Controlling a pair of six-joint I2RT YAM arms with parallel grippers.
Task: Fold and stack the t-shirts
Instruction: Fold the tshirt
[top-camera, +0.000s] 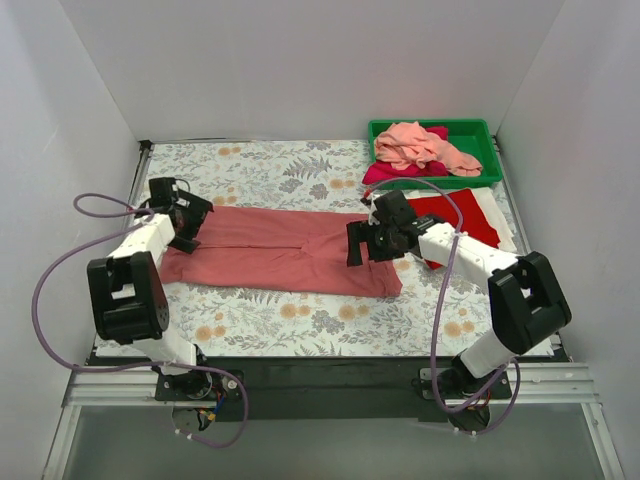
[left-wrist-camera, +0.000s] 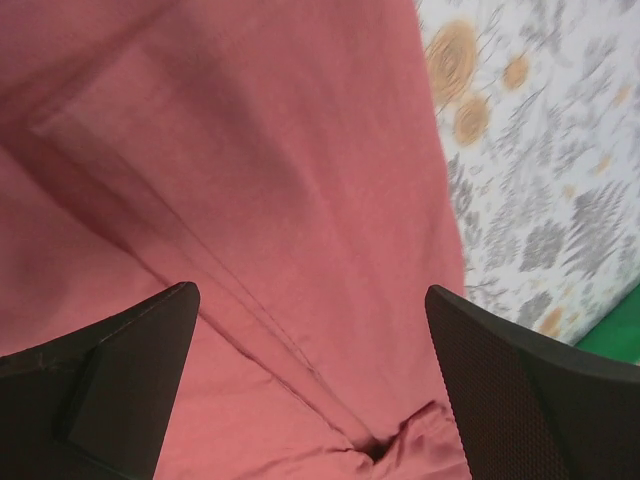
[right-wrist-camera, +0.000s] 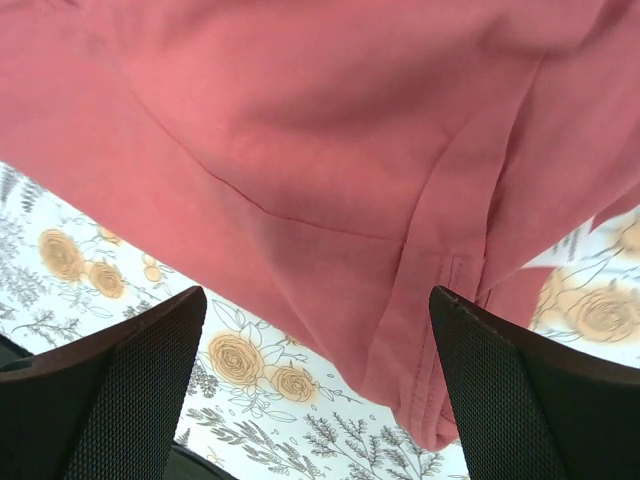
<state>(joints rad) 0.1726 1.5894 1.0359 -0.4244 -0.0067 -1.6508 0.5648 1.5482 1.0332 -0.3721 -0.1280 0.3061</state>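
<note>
A dusty rose t-shirt (top-camera: 285, 250) lies flat in a long folded strip across the middle of the floral table. My left gripper (top-camera: 187, 222) is open just above its left end; the cloth (left-wrist-camera: 280, 200) fills the left wrist view between the spread jaws. My right gripper (top-camera: 372, 243) is open above the shirt's right end, over its hem and corner (right-wrist-camera: 420, 400). A bright red shirt (top-camera: 460, 215) lies on a white one (top-camera: 497, 205) at the right. Salmon pink (top-camera: 420, 145) and magenta (top-camera: 385, 172) shirts lie in the bin.
A green plastic bin (top-camera: 478, 132) stands at the back right corner. The table carries a floral cloth (top-camera: 280, 165). White walls close in the left, back and right sides. Purple cables loop off both arms.
</note>
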